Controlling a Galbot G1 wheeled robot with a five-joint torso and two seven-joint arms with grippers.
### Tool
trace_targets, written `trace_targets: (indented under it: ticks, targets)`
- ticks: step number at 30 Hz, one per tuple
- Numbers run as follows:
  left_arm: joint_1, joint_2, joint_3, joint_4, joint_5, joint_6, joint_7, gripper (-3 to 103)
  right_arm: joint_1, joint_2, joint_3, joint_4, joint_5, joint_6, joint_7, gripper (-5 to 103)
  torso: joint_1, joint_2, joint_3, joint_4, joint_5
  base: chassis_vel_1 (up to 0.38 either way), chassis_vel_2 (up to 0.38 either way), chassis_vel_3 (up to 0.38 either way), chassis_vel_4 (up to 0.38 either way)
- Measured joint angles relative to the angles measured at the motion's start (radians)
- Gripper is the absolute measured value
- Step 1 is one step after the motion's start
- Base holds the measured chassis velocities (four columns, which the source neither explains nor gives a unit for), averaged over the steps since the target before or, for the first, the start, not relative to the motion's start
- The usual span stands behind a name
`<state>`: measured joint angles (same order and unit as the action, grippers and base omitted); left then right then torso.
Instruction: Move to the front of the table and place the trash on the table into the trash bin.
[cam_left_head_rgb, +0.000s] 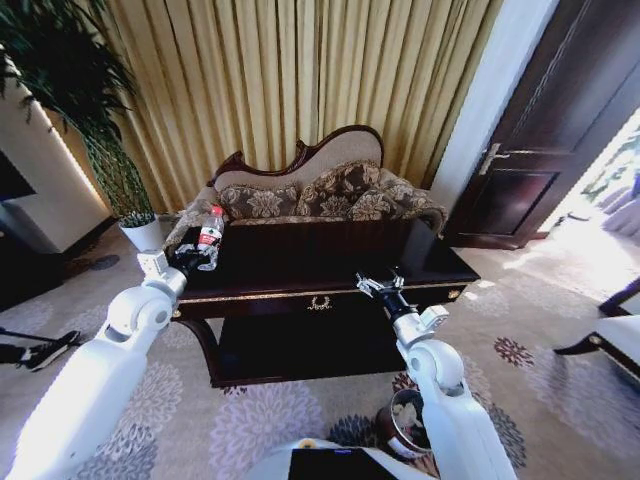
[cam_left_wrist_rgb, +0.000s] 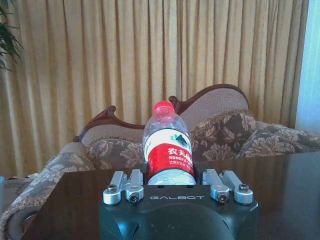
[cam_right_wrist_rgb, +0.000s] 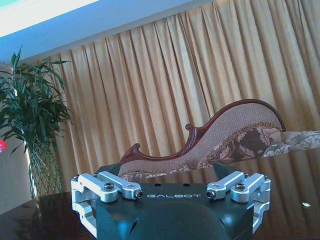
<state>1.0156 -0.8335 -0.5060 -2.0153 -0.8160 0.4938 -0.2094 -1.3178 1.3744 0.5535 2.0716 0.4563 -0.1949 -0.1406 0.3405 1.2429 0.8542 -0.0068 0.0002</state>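
The dark glossy table (cam_left_head_rgb: 320, 250) stands straight ahead of me. A clear plastic bottle (cam_left_head_rgb: 210, 236) with a red label and red cap is held up above its left end. My left gripper (cam_left_head_rgb: 197, 262) is shut on the bottle's lower part. In the left wrist view the bottle (cam_left_wrist_rgb: 167, 150) rises between the jaws with its base hidden. My right gripper (cam_left_head_rgb: 380, 283) hovers open over the table's front edge, holding nothing. A tiny white scrap (cam_right_wrist_rgb: 306, 204) lies on the table top. The trash bin (cam_left_head_rgb: 403, 425) sits on the carpet by my right arm, partly hidden by it.
A carved floral sofa (cam_left_head_rgb: 320, 195) stands right behind the table, with gold curtains (cam_left_head_rgb: 300, 80) beyond. A potted plant (cam_left_head_rgb: 120, 170) is at the far left, a dark door (cam_left_head_rgb: 540, 130) at the right. A chair (cam_left_head_rgb: 615, 335) stands on the carpet to the right.
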Motion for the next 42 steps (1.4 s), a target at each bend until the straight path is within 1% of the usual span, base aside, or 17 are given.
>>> trace_targets:
  ticks: [12, 26, 28, 29, 32, 33, 35, 37, 38, 41, 42]
  targets:
    - [0.005, 0.003, -0.002, -0.004, -0.001, 0.001, 0.000, 47, -0.005, 0.001, 0.003, 0.007, -0.001, 0.002, 0.000, 100, 0.000, 0.000, 0.000, -0.0003, 0.0000, 0.098, -0.101, -0.099, 0.104]
    - [0.019, -0.005, 0.001, -0.003, 0.003, -0.001, 0.004, 47, 0.024, -0.005, -0.028, -0.008, -0.009, 0.018, 0.000, 100, 0.000, 0.000, 0.000, -0.0002, 0.0000, 0.052, -0.057, -0.045, 0.056]
    - [0.017, -0.003, 0.012, -0.003, 0.008, -0.023, 0.016, 47, 0.042, -0.020, -0.045, -0.005, -0.006, 0.007, 0.000, 100, 0.000, 0.000, 0.000, -0.0001, -0.0001, 0.000, 0.000, 0.000, 0.000]
    - [0.017, -0.003, 0.012, -0.003, 0.008, -0.023, 0.016, 47, 0.042, -0.020, -0.045, -0.005, -0.006, 0.007, 0.000, 100, 0.000, 0.000, 0.000, -0.0001, -0.0001, 0.000, 0.000, 0.000, 0.000]
    - [-0.007, 0.011, 0.031, 0.003, 0.010, -0.073, 0.065, 47, 0.072, -0.057, -0.069, 0.007, 0.010, -0.019, 0.000, 100, 0.000, 0.000, 0.000, -0.0002, -0.0001, 0.000, 0.000, 0.000, 0.000]
    - [-0.007, 0.011, 0.031, 0.003, 0.010, -0.073, 0.065, 47, 0.072, -0.057, -0.069, 0.007, 0.010, -0.019, 0.000, 100, 0.000, 0.000, 0.000, -0.0002, -0.0001, 0.000, 0.000, 0.000, 0.000]
    - [-0.024, 0.025, 0.041, 0.017, 0.018, -0.121, 0.115, 47, 0.082, -0.086, -0.075, 0.015, 0.027, -0.027, 0.000, 100, 0.000, 0.000, 0.000, -0.0002, 0.0000, 0.000, 0.000, 0.000, 0.000]
    - [-0.038, 0.041, 0.049, 0.032, 0.028, -0.161, 0.162, 47, 0.088, -0.106, -0.076, 0.028, 0.073, -0.037, 0.000, 100, 0.000, 0.000, 0.000, -0.0002, 0.0000, 0.000, 0.000, 0.000, 0.000]
    - [-0.038, 0.041, 0.049, 0.032, 0.028, -0.161, 0.162, 47, 0.088, -0.106, -0.076, 0.028, 0.073, -0.037, 0.000, 100, 0.000, 0.000, 0.000, -0.0002, 0.0000, 0.000, 0.000, 0.000, 0.000]
    - [-0.069, 0.069, 0.074, 0.063, 0.040, -0.226, 0.237, 46, 0.105, -0.139, -0.076, 0.052, 0.163, -0.059, 0.000, 100, 0.000, 0.000, 0.000, -0.0002, 0.0000, 0.000, 0.000, 0.000, 0.000]
    - [-0.080, 0.077, 0.084, 0.073, 0.044, -0.245, 0.254, 43, 0.111, -0.149, -0.076, 0.056, 0.181, -0.063, 0.000, 100, 0.000, 0.000, 0.000, -0.0002, -0.0001, 0.000, 0.000, 0.000, 0.000]
